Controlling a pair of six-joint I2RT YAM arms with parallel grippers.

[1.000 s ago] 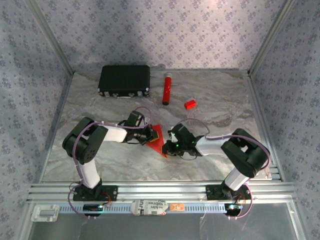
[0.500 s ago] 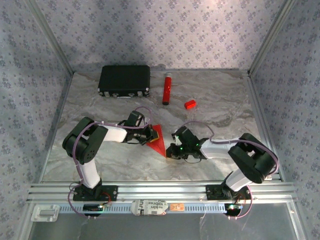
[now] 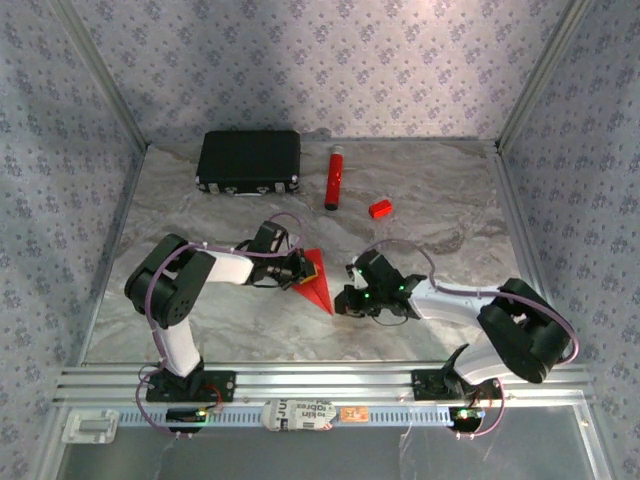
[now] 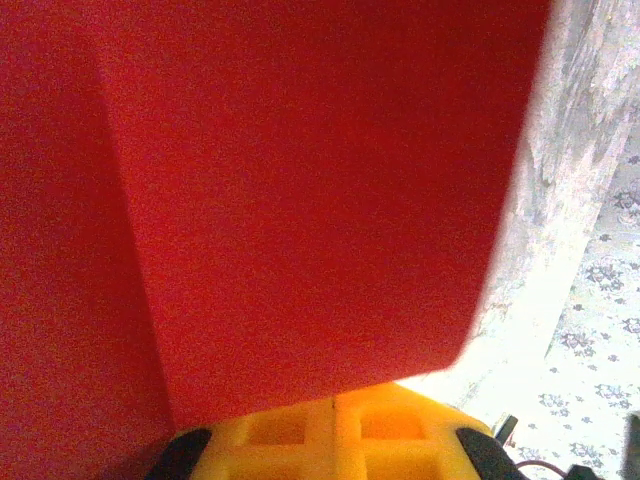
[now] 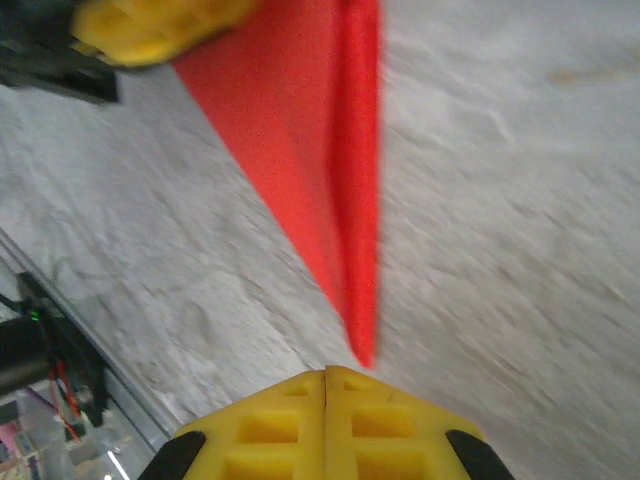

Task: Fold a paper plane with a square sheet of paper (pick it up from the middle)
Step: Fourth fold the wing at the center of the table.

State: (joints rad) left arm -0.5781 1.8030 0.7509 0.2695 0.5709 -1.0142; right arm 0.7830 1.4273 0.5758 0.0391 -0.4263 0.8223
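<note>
The square sheet of paper lies folded into a red pointed paper plane (image 3: 318, 284) on the marble table, its tip toward the near side. My left gripper (image 3: 304, 270) is shut, with its yellow fingertips at the wide end of the plane. In the left wrist view the red paper (image 4: 300, 200) covers the tips of the left gripper (image 4: 335, 408), so a pinch cannot be made out. My right gripper (image 3: 346, 301) is shut and empty. It sits just right of the tip, and in the right wrist view the plane (image 5: 335, 150) ends just ahead of the right gripper (image 5: 326, 372).
A black case (image 3: 249, 161), a red tube (image 3: 333, 178) and a small red block (image 3: 379, 208) lie at the back of the table. An aluminium rail (image 3: 320, 380) borders the near edge. Patterned walls enclose the sides.
The right arm has swung its elbow out to the right and its gripper has slid slightly toward the near side, off the plane's tip. The left arm and the plane have not moved.
</note>
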